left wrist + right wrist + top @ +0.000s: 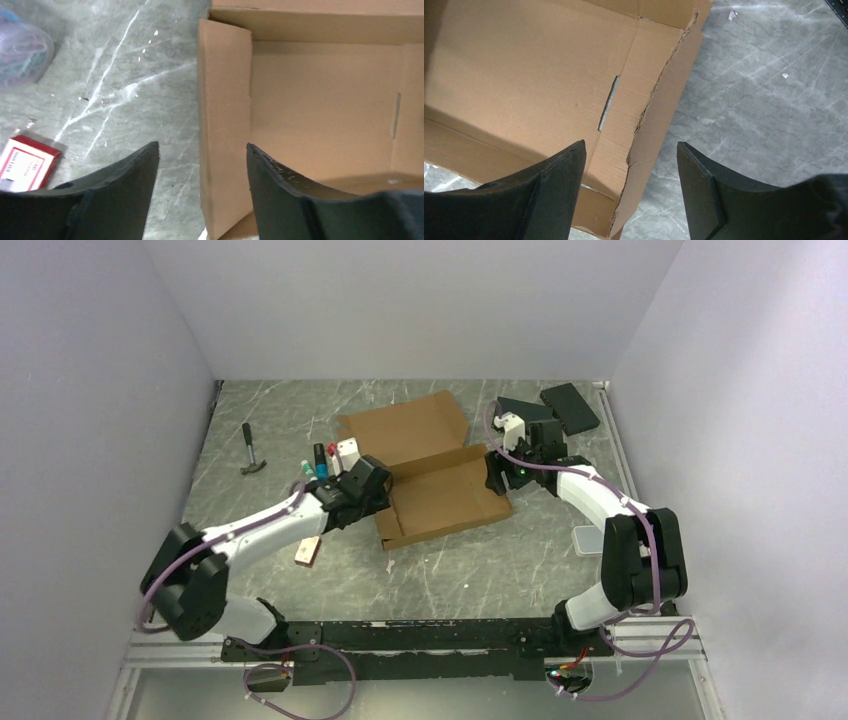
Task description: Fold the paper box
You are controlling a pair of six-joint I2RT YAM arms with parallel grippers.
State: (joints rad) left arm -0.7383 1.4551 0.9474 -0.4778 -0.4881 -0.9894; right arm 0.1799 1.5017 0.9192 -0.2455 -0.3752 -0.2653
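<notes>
The paper box (440, 495) is a shallow brown cardboard tray in the middle of the table, its lid flap (405, 430) lying open behind it. My left gripper (372, 490) is open at the box's left end; in the left wrist view (202, 150) its jaws straddle the upright left side wall (225, 125), one outside, one inside. My right gripper (497, 472) is open at the box's right end; in the right wrist view (631, 147) its jaws straddle the torn-edged right wall (659, 125), apart from it.
Black flat slabs (565, 408) lie at the back right. A hammer (250, 452) and several small markers (322, 462) lie left of the box. A small red-and-white box (25, 164) and a bag of paper clips (20, 55) sit on the marbled table. A grey tray (586, 540) sits right.
</notes>
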